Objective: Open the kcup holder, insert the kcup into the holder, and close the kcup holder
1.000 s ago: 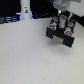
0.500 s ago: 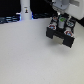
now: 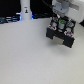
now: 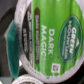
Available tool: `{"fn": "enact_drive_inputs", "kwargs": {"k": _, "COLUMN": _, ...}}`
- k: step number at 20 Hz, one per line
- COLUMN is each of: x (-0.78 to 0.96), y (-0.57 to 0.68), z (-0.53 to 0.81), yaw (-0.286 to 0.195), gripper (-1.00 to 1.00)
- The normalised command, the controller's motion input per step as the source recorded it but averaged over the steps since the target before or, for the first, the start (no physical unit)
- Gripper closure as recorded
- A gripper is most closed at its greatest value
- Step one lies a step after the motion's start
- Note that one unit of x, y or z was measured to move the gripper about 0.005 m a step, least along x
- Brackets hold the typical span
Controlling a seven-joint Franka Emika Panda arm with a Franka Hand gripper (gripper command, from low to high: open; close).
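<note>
The black kcup holder point(image 3: 60, 35) stands at the exterior view's upper right, with pods sitting in its round top slots. My white gripper point(image 3: 62, 19) hangs directly over it, low against its top. Just under the hand sits the kcup point(image 3: 61, 23), seen as a green spot. In the wrist view the kcup point(image 4: 50, 35) fills almost the whole picture, its green "Dark Magic" lid tilted toward the camera. One teal finger pad shows at the left, against its rim.
A tall white post point(image 3: 25, 9) with a black mark stands at the back on the exterior view's left. The pale table point(image 3: 30, 60) spreads in front of the holder. The rim of another pod point(image 4: 30, 80) shows beside the kcup.
</note>
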Motion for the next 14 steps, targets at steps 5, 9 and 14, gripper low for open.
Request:
{"fn": "enact_drive_inputs", "kwargs": {"k": 5, "x": 0.11, "y": 0.12, "z": 0.16, "yaw": 0.058, "gripper": -1.0}}
{"fn": "enact_drive_inputs", "kwargs": {"k": 9, "x": 0.15, "y": 0.02, "z": 0.39, "yaw": 0.1, "gripper": -1.0}}
{"fn": "enact_drive_inputs", "kwargs": {"k": 14, "x": 0.2, "y": -0.16, "z": 0.59, "yaw": 0.109, "gripper": -1.0}}
